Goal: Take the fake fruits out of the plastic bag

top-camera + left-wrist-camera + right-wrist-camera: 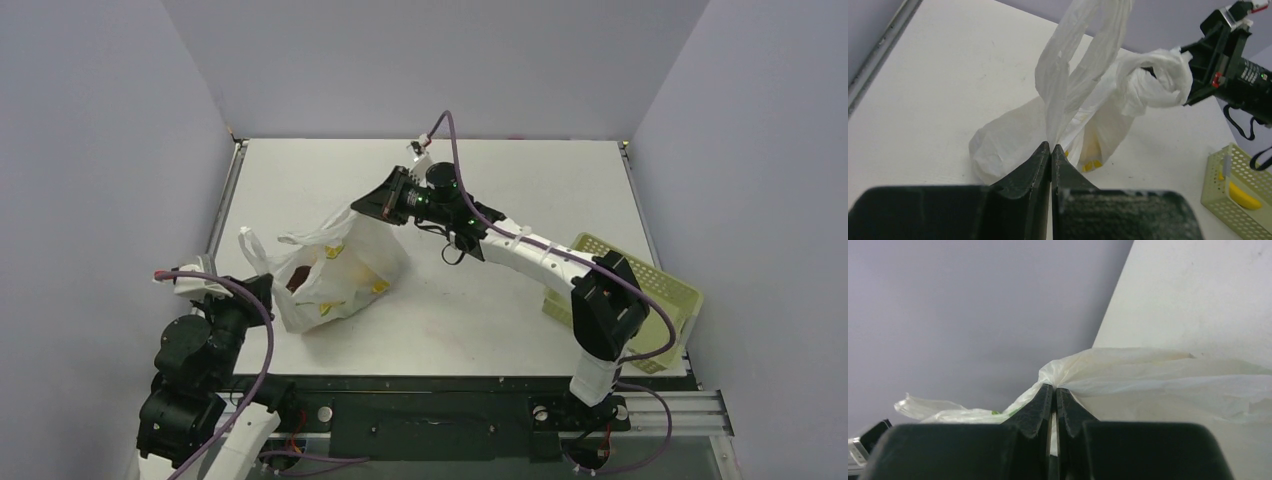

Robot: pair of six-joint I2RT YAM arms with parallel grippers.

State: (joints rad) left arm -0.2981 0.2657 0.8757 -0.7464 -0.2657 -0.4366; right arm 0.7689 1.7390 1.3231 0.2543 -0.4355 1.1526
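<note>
The plastic bag (345, 268) stands on the left part of the table, its mouth held open between both grippers. My left gripper (268, 292) is shut on the bag's near-left edge, below a loop handle (1068, 75); the pinch shows in the left wrist view (1051, 146). My right gripper (360, 207) is shut on the bag's far rim and lifts it; this pinch shows in the right wrist view (1054, 386). A dark reddish fruit (293, 283) shows inside the mouth. Yellow patches (378, 288) show through the film. A yellow fruit (1245, 196) lies in the basket.
A pale yellow-green perforated basket (655, 283) stands at the table's right edge beside the right arm's base. Grey walls close in the table on three sides. A metal rail (225, 205) runs along the left edge.
</note>
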